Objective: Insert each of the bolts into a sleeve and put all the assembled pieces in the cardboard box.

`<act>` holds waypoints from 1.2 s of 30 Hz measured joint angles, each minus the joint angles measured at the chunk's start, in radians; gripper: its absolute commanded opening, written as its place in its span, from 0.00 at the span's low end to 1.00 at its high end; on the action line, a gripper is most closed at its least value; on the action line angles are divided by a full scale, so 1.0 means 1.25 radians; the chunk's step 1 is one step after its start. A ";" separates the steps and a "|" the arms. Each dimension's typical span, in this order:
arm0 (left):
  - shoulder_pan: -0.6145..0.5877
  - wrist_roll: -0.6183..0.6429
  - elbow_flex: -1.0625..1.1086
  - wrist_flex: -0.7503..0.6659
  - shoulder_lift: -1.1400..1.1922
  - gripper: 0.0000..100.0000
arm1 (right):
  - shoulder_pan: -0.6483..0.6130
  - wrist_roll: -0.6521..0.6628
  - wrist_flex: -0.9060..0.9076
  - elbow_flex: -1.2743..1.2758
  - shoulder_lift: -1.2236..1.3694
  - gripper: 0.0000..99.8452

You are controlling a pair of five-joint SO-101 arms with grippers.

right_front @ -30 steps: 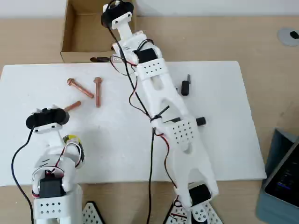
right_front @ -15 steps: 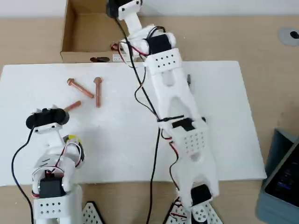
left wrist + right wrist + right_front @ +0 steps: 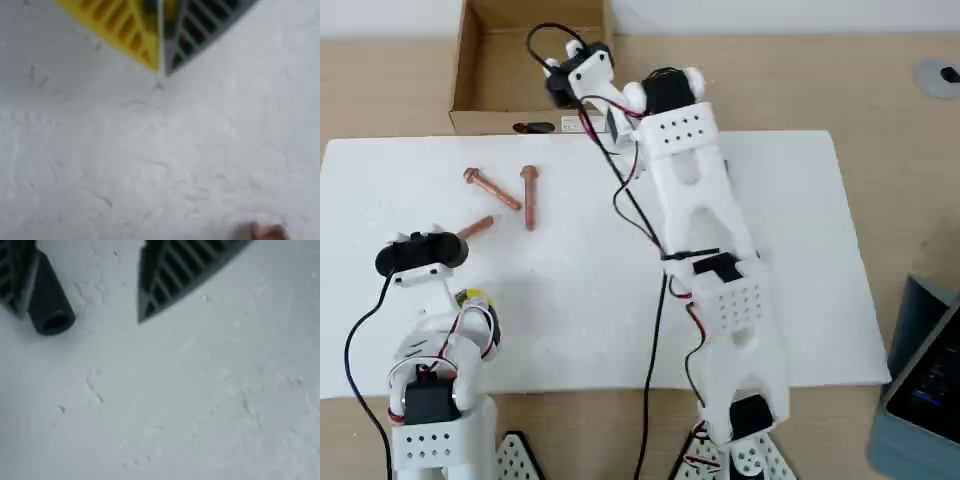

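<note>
Three copper bolts lie loose on the white foam mat [image 3: 570, 300]: one [image 3: 490, 188], a second [image 3: 529, 195] and a third [image 3: 475, 227] just ahead of my left gripper [image 3: 420, 252]. That gripper [image 3: 161, 70] hangs shut over bare mat, its yellow and grey fingers touching, with a bolt end [image 3: 267, 232] a little way off. My right gripper [image 3: 578, 76] sits by the front right corner of the cardboard box [image 3: 465, 70]. It [image 3: 82, 315] is open, and a black sleeve [image 3: 50, 312] lies on the mat against one finger [image 3: 15, 285].
A small dark hand hole is cut in the box's front wall. The right arm stretches across the middle of the mat. A grey device [image 3: 925, 390] stands off the mat at the right, and a round grey disc [image 3: 938, 77] lies at the far right.
The right arm has drawn its gripper back from over the box to the box's front corner and turned its wrist. The left arm and the bolts have not moved.
</note>
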 measured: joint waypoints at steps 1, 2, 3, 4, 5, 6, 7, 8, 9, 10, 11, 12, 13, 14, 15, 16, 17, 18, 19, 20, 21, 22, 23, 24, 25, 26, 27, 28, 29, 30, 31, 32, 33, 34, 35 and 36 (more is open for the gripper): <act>0.000 0.000 0.000 0.000 0.000 0.00 | 0.009 0.016 0.004 0.000 0.000 0.17; 0.000 0.000 0.000 0.000 0.000 0.00 | 0.020 0.034 0.006 0.000 0.000 0.17; 0.000 0.000 0.000 0.000 0.000 0.00 | 0.031 0.054 0.007 0.000 0.000 0.17; 0.000 0.000 0.000 0.000 0.000 0.00 | 0.042 0.072 0.007 0.000 0.000 0.17; 0.000 0.000 0.000 0.000 0.000 0.00 | 0.054 0.095 0.007 0.000 0.000 0.17; 0.000 0.000 0.000 0.000 0.000 0.00 | 0.068 0.117 0.007 0.000 0.000 0.17; 0.000 0.000 0.000 0.000 0.000 0.00 | 0.080 0.139 0.007 0.000 0.000 0.17; 0.000 0.000 0.000 0.000 0.000 0.00 | 0.091 0.157 0.007 0.000 0.000 0.17; 0.000 0.000 0.000 0.000 0.000 0.00 | 0.101 0.176 0.007 0.000 0.000 0.17; 0.000 0.000 0.000 0.000 0.000 0.00 | 0.107 0.195 0.007 0.000 0.000 0.17; 0.000 0.000 0.000 0.000 0.000 0.00 | 0.113 0.212 0.007 0.000 0.000 0.17; 0.000 0.000 0.000 0.000 0.000 0.00 | 0.118 0.234 0.007 0.000 0.000 0.17; 0.000 0.000 0.000 0.000 0.000 0.00 | 0.119 0.253 0.007 0.000 0.000 0.17; 0.000 0.000 0.000 0.000 0.000 0.00 | 0.120 0.269 0.007 0.004 0.000 0.17; 0.000 0.000 0.000 0.000 0.000 0.00 | 0.122 0.284 0.007 0.011 0.000 0.17; 0.000 0.000 0.000 0.000 0.000 0.00 | 0.122 0.296 0.007 0.022 -0.001 0.17; 0.000 0.000 0.000 0.000 0.000 0.00 | 0.122 0.309 0.007 0.032 -0.001 0.17; 0.000 0.000 0.000 0.000 0.000 0.00 | 0.123 0.319 0.007 0.043 -0.001 0.17; 0.000 0.000 0.000 0.000 0.000 0.00 | 0.123 0.327 0.007 0.053 -0.001 0.17; 0.000 0.000 0.000 0.000 0.000 0.00 | 0.123 0.333 0.007 0.063 -0.001 0.17; 0.000 0.000 0.000 0.000 0.000 0.00 | 0.123 0.341 0.007 0.076 -0.001 0.17; 0.000 0.000 0.000 0.000 0.000 0.00 | 0.123 0.349 0.007 0.090 -0.001 0.17; 0.000 0.000 0.000 0.000 0.000 0.00 | 0.123 0.356 0.007 0.102 -0.001 0.17; 0.000 0.000 0.000 0.000 0.000 0.00 | 0.123 0.363 0.007 0.114 -0.001 0.17; 0.000 0.000 0.000 0.000 0.000 0.00 | 0.123 0.368 0.007 0.123 -0.001 0.17; 0.000 0.000 0.000 0.000 0.000 0.00 | 0.123 0.374 0.007 0.130 -0.001 0.17; 0.000 0.000 0.000 0.000 0.000 0.00 | 0.123 0.379 0.007 0.137 -0.001 0.17; 0.000 0.000 0.000 0.000 0.000 0.00 | 0.123 0.382 0.007 0.145 -0.001 0.17; 0.000 0.000 0.000 0.000 0.000 0.00 | 0.123 0.385 0.007 0.152 -0.001 0.17; 0.000 0.000 0.000 0.000 0.000 0.00 | 0.123 0.388 0.007 0.162 -0.001 0.17; 0.000 0.000 0.000 0.000 0.000 0.00 | 0.123 0.390 0.005 0.174 -0.001 0.17; 0.000 0.000 0.000 0.000 0.000 0.00 | 0.123 0.394 -0.001 0.189 -0.001 0.17; 0.000 0.000 0.000 0.000 0.000 0.00 | 0.124 0.396 -0.009 0.203 -0.001 0.17; 0.000 0.000 0.000 0.000 0.000 0.00 | 0.126 0.398 -0.021 0.216 -0.001 0.17; 0.000 0.000 0.000 0.000 0.000 0.00 | 0.129 0.398 -0.033 0.230 -0.001 0.17; 0.000 0.000 0.000 0.000 0.000 0.00 | 0.130 0.398 -0.044 0.242 -0.001 0.17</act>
